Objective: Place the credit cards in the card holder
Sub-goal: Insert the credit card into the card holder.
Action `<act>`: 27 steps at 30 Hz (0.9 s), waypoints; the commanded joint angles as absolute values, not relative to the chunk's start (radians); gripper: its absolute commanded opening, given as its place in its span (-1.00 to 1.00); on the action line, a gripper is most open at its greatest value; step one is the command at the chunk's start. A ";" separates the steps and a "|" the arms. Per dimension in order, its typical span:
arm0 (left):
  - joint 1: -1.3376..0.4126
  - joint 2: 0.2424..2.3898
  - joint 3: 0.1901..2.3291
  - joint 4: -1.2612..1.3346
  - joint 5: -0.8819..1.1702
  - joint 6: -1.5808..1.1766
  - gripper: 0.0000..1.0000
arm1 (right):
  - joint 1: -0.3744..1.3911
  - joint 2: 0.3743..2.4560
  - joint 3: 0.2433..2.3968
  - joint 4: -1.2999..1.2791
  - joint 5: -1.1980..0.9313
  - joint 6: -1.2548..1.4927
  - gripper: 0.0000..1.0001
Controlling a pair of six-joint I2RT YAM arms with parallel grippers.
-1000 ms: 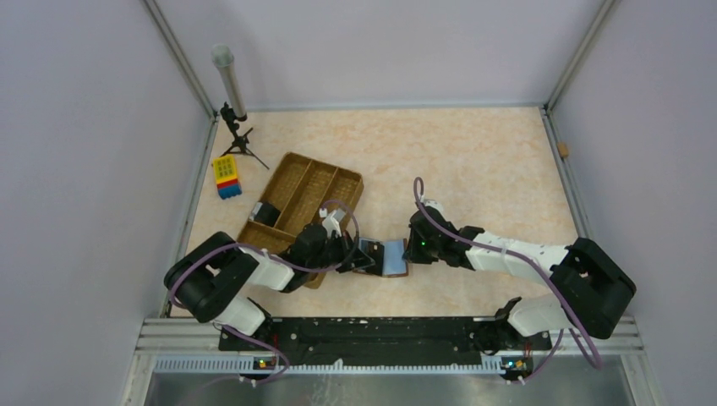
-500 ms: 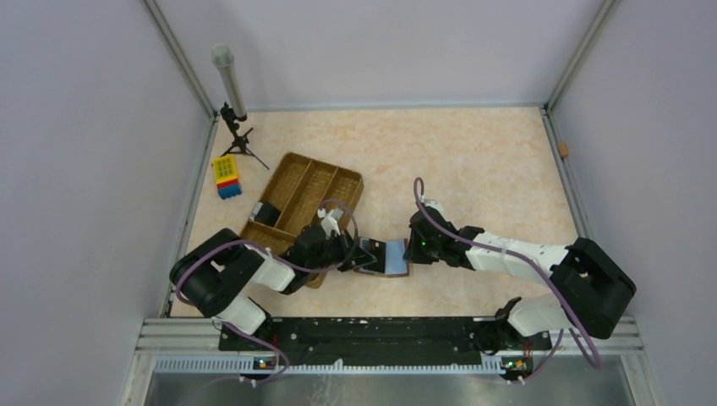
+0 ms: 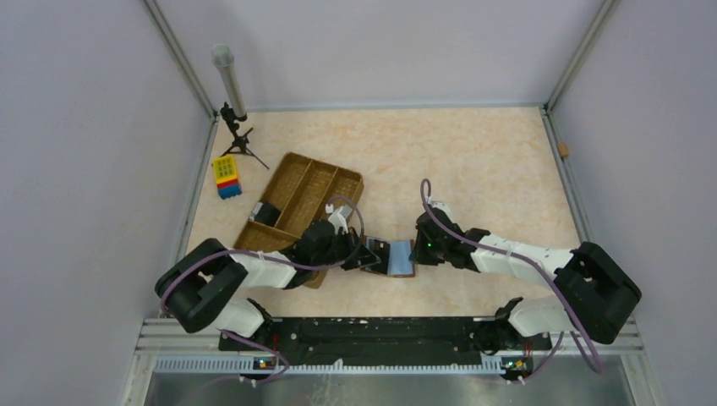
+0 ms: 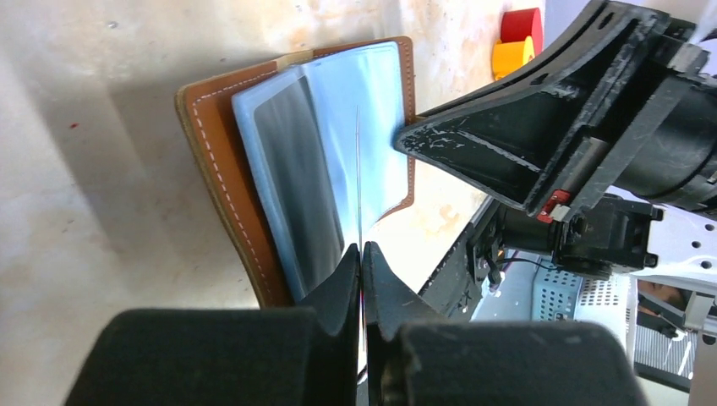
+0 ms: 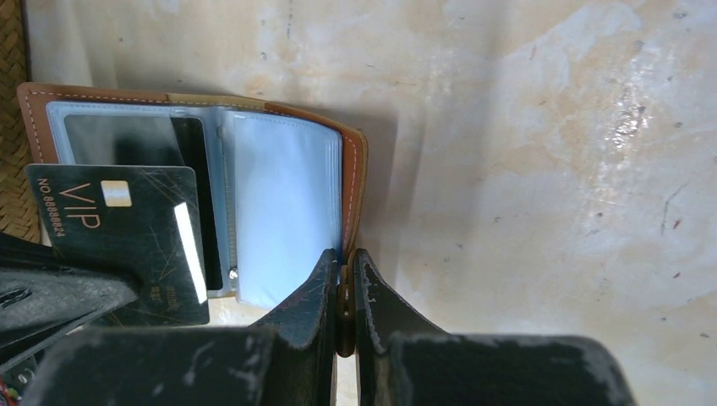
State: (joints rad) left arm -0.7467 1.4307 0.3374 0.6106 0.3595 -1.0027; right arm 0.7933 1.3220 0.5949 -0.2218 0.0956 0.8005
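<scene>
The brown card holder (image 3: 399,259) lies open on the table between both arms, its clear bluish sleeves (image 5: 283,211) facing up. My right gripper (image 5: 342,258) is shut on the holder's right leather edge (image 5: 358,186). My left gripper (image 4: 362,247) is shut on a dark credit card marked VIP (image 5: 118,233), seen edge-on as a thin line (image 4: 358,169) in the left wrist view. That card hovers over the holder's left half (image 4: 296,169), tilted, beside the sleeves. A dark card shape (image 5: 127,139) shows inside the left sleeve. In the top view the left gripper (image 3: 358,256) and right gripper (image 3: 415,254) flank the holder.
A large woven brown tray (image 3: 314,179) sits just left of the holder, with a black item (image 3: 265,212) in one compartment. Farther back left stand a yellow-and-blue block (image 3: 226,176) and a small tripod with a tube (image 3: 234,114). Frame rails border the table.
Both grippers, the holder and the card have shifted slightly to the right. The left arm has stretched further out; both grips are unchanged.
</scene>
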 commanded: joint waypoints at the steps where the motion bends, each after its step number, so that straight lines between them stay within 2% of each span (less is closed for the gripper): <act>1: -0.777 1.431 0.388 0.584 0.337 -0.993 -1.00 | 0.758 1.279 0.556 -0.227 0.081 0.766 -1.00; 12: -0.823 1.582 0.419 0.692 0.337 -1.082 -1.00 | 0.715 1.210 0.495 -0.234 0.065 0.747 -1.00; 27: -0.822 1.655 0.408 0.811 0.341 -1.131 -1.00 | 0.713 1.209 0.472 -0.224 0.055 0.746 -1.00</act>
